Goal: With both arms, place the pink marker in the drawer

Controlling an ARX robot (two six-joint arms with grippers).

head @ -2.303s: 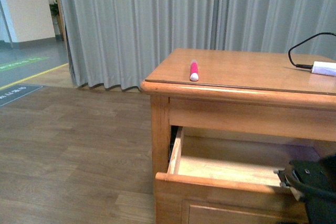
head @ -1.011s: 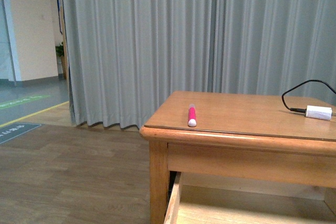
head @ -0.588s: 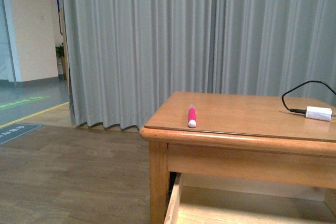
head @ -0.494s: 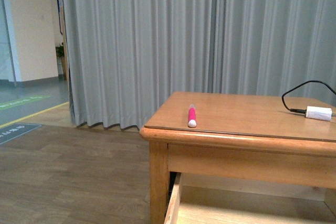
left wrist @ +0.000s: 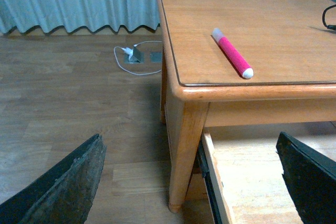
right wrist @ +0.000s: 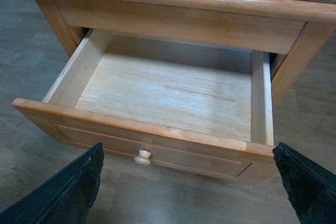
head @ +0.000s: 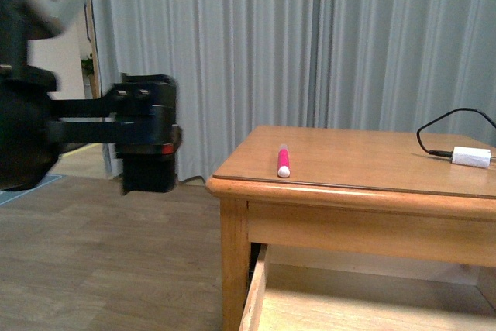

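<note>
The pink marker [head: 283, 160] lies on the wooden table top near its front left corner, white end toward me. It also shows in the left wrist view [left wrist: 232, 53]. The drawer [right wrist: 147, 129] is pulled open below the top, its pale interior bare, its knob [right wrist: 142, 157] facing me. My left arm [head: 147, 133] hangs in the air left of the table, level with the top. My left gripper [left wrist: 189, 182] is open and empty, short of the table's corner leg. My right gripper [right wrist: 186, 187] is open and empty, above and in front of the drawer front.
A small white box [head: 471, 156] with a black cable lies at the table's far right. Grey curtains hang behind. A floor socket with a white cable [left wrist: 134, 55] sits on the wooden floor left of the table leg [left wrist: 181, 150].
My left arm has come into the front view from the left, where only floor and curtain showed before. The marker lies where it did on the table top.
</note>
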